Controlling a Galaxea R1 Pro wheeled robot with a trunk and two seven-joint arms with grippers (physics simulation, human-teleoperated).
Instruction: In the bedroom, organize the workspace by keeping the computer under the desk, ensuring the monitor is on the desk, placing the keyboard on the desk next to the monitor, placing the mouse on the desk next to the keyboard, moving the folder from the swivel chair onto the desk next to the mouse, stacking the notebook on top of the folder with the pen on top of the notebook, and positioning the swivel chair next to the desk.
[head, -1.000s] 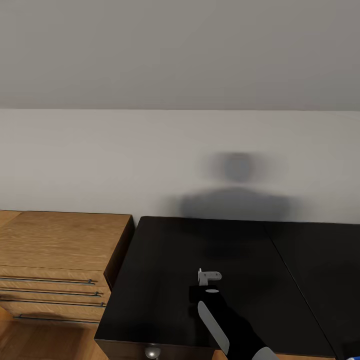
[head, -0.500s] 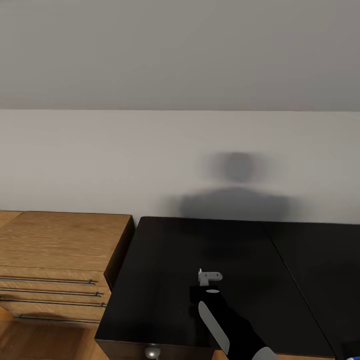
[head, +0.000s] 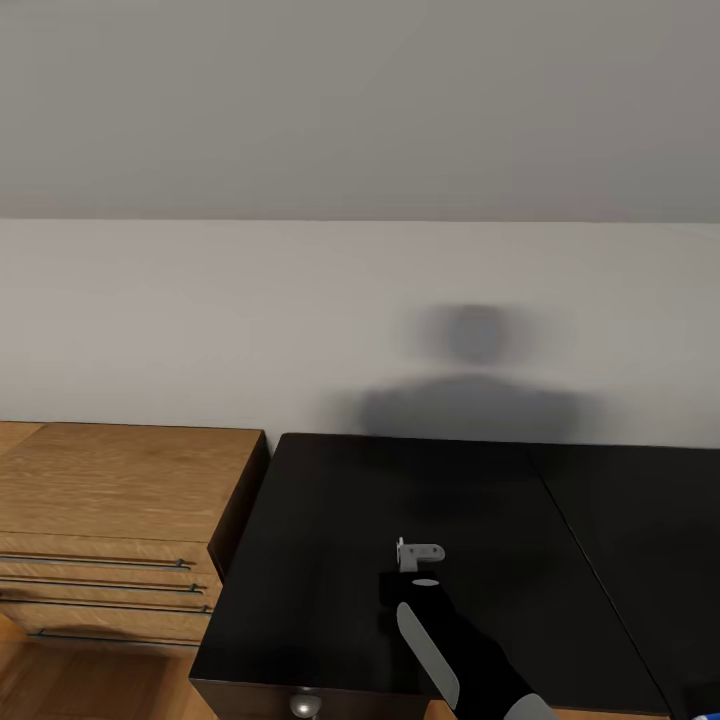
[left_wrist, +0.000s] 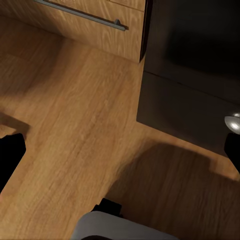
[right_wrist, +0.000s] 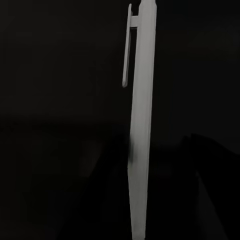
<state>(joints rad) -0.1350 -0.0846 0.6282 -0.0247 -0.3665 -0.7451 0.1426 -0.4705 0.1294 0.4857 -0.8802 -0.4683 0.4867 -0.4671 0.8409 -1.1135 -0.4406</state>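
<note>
My right pincer (head: 418, 556) is clenched on the pen (right_wrist: 141, 125), held above the black worktop (head: 330, 520). The left pincer (left_wrist: 120, 150) hangs released over the wood floor (left_wrist: 70, 125). I judge I must find the notebook first, then lower the pen slowly. Further left stands the wooden dresser (head: 110, 490).
</note>
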